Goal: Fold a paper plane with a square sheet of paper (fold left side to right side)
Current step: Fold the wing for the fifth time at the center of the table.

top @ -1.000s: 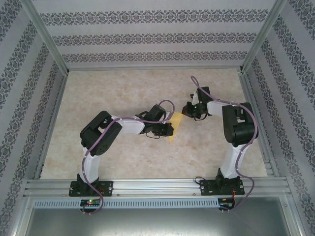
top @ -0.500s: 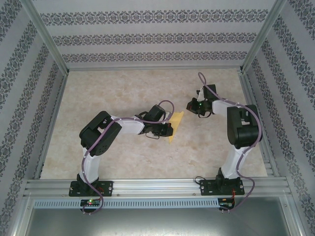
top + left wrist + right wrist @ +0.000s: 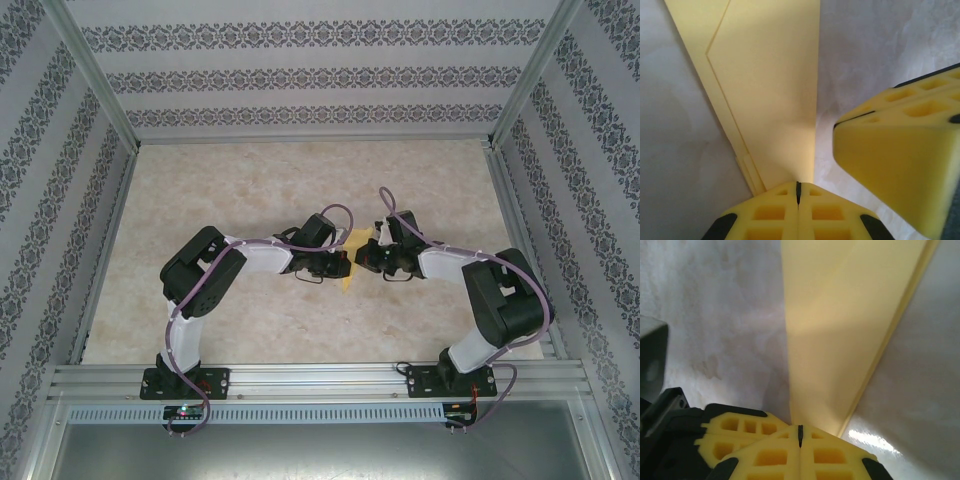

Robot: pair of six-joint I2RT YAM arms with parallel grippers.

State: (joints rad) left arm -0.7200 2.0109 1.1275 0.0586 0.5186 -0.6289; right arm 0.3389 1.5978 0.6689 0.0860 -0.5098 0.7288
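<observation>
Late stage, by the look: paper plane already creased into a narrow, layered strip at the centre of the top view, over the bench. Left hand pinched shut on one edge; right hand likewise clamped. Probably left: final wing creases, release.

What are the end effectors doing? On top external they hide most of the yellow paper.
Observer: Left wrist view: the left end effector is shut, tips set against the narrow end of the yellow paper.
Operator: And the right one?
Observer: Right wrist view: the right end effector is shut too, tips at the paper's edge.
Operator: Paper folded already?
Observer: Yes, layered edges run along its left side in the left wrist view.
</observation>
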